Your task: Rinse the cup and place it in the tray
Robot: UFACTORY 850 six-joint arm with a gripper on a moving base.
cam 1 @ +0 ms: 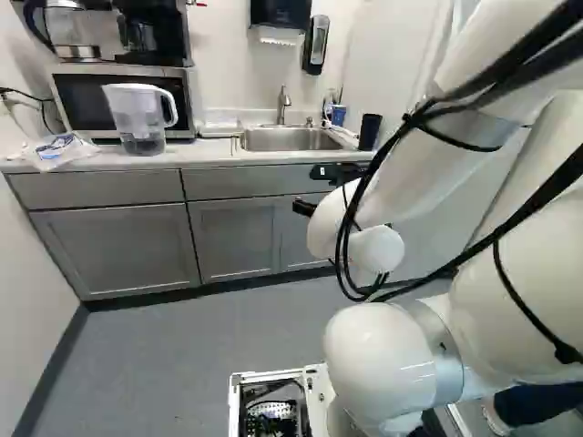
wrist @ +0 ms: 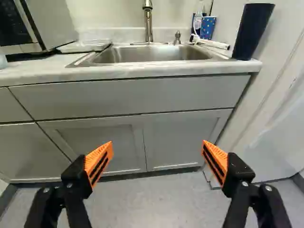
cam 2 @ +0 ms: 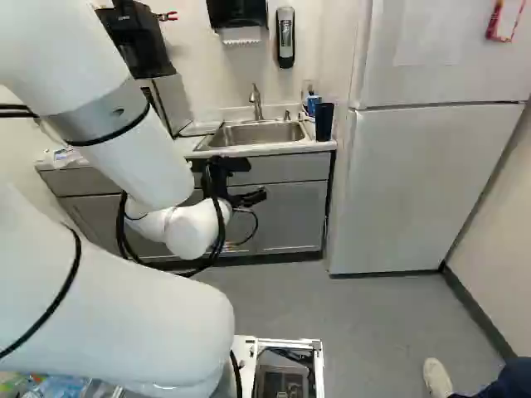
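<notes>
Upright at the counter's end, the dark navy cup [cam 2: 324, 122] stands before you, tall and smooth-sided, narrower at its foot than at its mouth; its inside is hidden from you. It rests on the countertop [wrist: 247, 67] near the front corner, to the right of the sink [wrist: 152, 55] in the right base view, with the fridge [cam 2: 423, 191] beyond it. Behind it sit a smaller blue dotted cup [wrist: 208, 27] and a white tube [wrist: 213, 44], whose near end points toward your cup's foot and crowds that side. The sink's raised metal rim runs beside it, and the tap [wrist: 147, 23] rises at the back of the basin. Across the basin lies a flat, pale tray-like piece [wrist: 85, 46]; whether it is your tray, you cannot tell.

Your gripper [cam 2: 255, 179] hangs ahead of the grey cabinets [wrist: 185, 137], well apart from the cup. In the wrist view, its fingers stand wide apart, orange pads [wrist: 99, 162] facing each other with nothing held, and open space separates them from the cabinet doors.
</notes>
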